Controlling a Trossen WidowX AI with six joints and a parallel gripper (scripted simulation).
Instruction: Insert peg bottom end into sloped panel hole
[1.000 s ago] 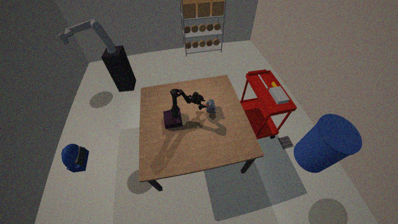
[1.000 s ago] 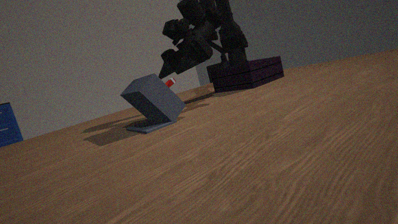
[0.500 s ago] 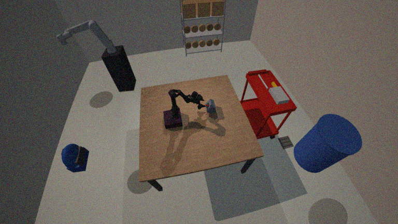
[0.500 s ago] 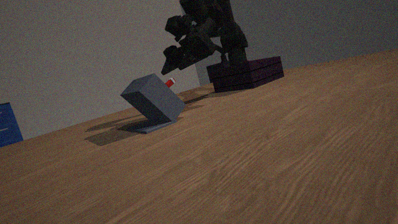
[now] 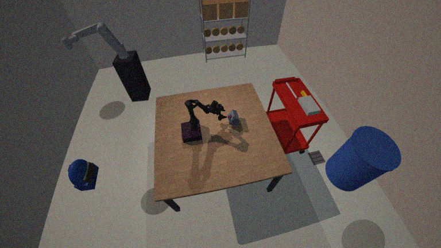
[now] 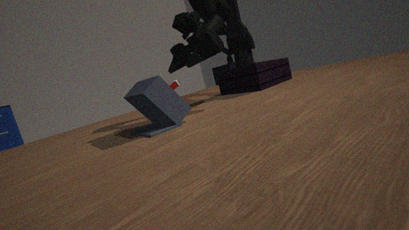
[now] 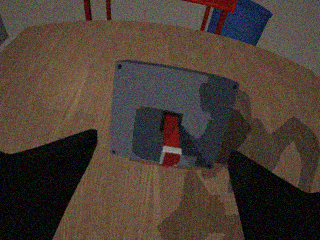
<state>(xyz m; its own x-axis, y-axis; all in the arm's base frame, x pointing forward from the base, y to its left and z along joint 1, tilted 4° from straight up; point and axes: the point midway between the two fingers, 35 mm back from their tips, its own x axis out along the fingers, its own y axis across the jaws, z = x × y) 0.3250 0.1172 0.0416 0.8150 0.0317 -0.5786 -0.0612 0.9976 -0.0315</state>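
the peg (image 5: pixel 229 116) (image 6: pixel 174 84) (image 7: pixel 171 136), red with a white band near its outer end, stands in the hole (image 7: pixel 163 121) of the sloped panel (image 5: pixel 232 117) (image 6: pixel 164 99) (image 7: pixel 155 85) on the tabletop (image 5: pixel 214 167) (image 6: pixel 241 161) (image 7: pixel 55 95). the hand (image 5: pixel 222 111) (image 7: pixel 166 147) is apart, its two fingers on either side of the peg in the wrist view and gripping nothing. the peg is probably light and stiff, its smooth faces perhaps a little slippery, and unlikely to break. should a regrip be needed, the banded outer end, taken across opposite sides, is the likely place of hold; whether the peg is fully seated cannot be told. no brand, label or writing can be read on peg or panel.
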